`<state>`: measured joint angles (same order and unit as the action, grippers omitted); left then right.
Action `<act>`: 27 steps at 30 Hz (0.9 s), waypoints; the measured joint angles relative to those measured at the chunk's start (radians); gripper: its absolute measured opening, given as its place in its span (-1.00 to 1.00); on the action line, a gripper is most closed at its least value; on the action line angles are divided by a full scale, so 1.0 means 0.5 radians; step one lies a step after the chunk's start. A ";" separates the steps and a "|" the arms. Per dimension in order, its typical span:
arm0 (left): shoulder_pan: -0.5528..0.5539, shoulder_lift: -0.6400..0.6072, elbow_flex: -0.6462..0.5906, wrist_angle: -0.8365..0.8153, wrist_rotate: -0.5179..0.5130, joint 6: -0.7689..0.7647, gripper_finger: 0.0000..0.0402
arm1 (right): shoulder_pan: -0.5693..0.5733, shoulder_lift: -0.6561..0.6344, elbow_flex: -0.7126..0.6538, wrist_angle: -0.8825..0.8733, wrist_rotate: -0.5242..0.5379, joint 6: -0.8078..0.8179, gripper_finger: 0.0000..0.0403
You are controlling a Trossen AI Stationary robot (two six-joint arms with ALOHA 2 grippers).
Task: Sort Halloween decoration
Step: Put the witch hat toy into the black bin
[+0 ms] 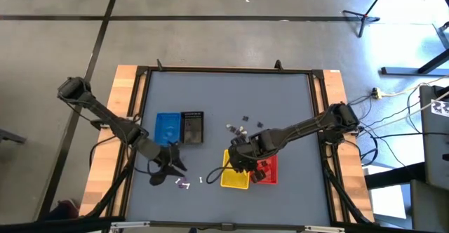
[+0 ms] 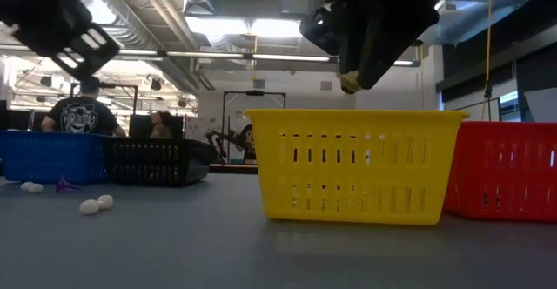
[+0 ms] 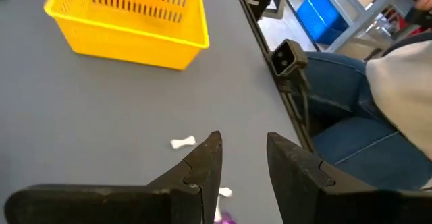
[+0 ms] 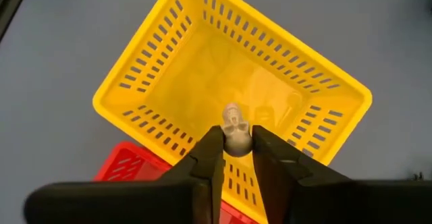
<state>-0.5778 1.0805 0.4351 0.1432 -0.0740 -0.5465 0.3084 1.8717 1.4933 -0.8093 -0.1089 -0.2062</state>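
From above, the right tool point(image 1: 242, 160) hung over the small yellow rectangular mesh basket point(image 1: 235, 178), beside the red mesh basket point(image 1: 266, 170); the left tool point(image 1: 170, 164) moved, jaws apart and empty, near loose trinkets point(image 1: 184, 184) on the grey tabletop point(image 1: 280, 107). At tabletop height, a pale thing showed under the right tool, well above the yellow rim. Its wrist camera showed a tiny whitish skull-shaped trinket point(image 4: 236, 133) pinched between the fingers, probably loosening; a good drop wanted it centred, then let go cleanly.
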 joint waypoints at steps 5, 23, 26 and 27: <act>-0.139 0.000 0.000 -0.001 -0.078 -0.145 -0.45 | -0.001 0.000 0.000 0.000 0.010 0.000 -0.39; -0.504 0.407 0.000 0.204 -0.307 -0.249 -0.45 | -0.002 0.000 0.000 0.001 0.094 0.000 -0.15; -0.522 0.509 0.000 0.208 -0.340 -0.249 -0.45 | -0.002 0.000 0.000 0.001 0.095 0.000 -0.15; -0.524 0.537 0.000 0.211 -0.367 -0.249 -0.45 | -0.002 0.000 0.000 0.001 0.095 0.000 -0.15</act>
<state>-0.8398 1.3492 0.4351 0.2485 -0.2575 -0.6710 0.3073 1.8717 1.4933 -0.8089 -0.0616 -0.2062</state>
